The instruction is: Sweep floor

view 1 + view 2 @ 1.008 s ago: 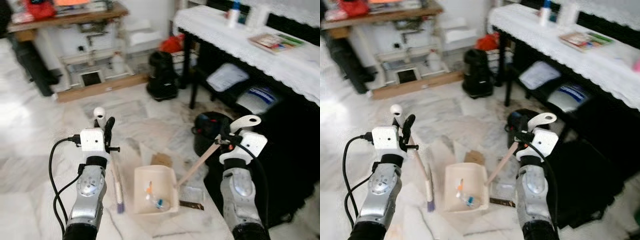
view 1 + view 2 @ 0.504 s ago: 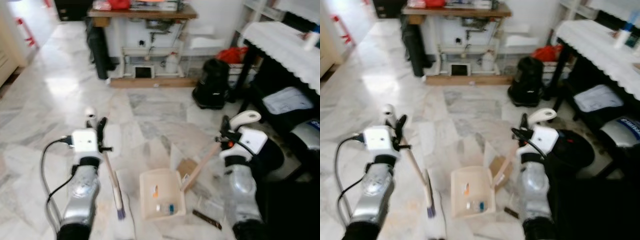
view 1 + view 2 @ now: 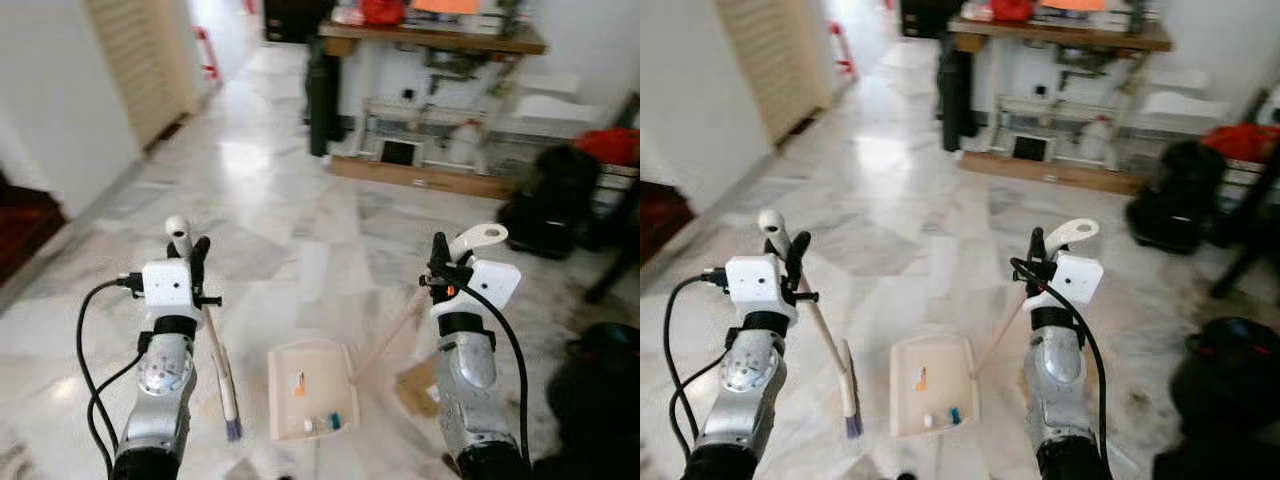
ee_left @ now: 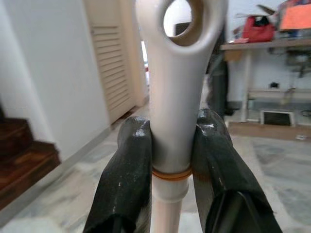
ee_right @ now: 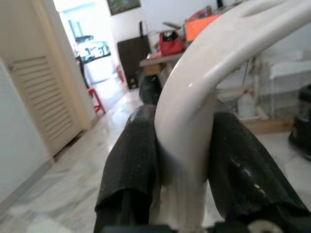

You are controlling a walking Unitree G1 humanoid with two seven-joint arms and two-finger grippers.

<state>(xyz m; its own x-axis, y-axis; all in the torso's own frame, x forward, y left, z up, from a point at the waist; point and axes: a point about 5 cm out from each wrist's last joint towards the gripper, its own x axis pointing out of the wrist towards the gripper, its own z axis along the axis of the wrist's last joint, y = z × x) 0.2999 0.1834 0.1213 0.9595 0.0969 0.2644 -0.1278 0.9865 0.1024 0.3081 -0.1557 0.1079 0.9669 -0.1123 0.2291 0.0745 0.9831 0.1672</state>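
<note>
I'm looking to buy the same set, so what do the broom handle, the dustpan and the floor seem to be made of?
The broom handle looks like smooth cream plastic, moulded with a hanging hole and a soft sheen; the left gripper is clamped on it. The dustpan seems matching cream plastic, matte. The floor looks like polished marble or marble-look tile: grey veining and glossy reflections.

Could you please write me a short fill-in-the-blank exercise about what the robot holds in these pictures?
1. The left hand is shut on the handle of the ____, whose bristles point down at the floor.
2. The right hand is shut on the handle of the ____.
3. The small bits of litter lie ____ the dustpan.
4. The broom hangs on the robot's ____ side of the dustpan.

Missing words: broom; dustpan; inside; left
</note>
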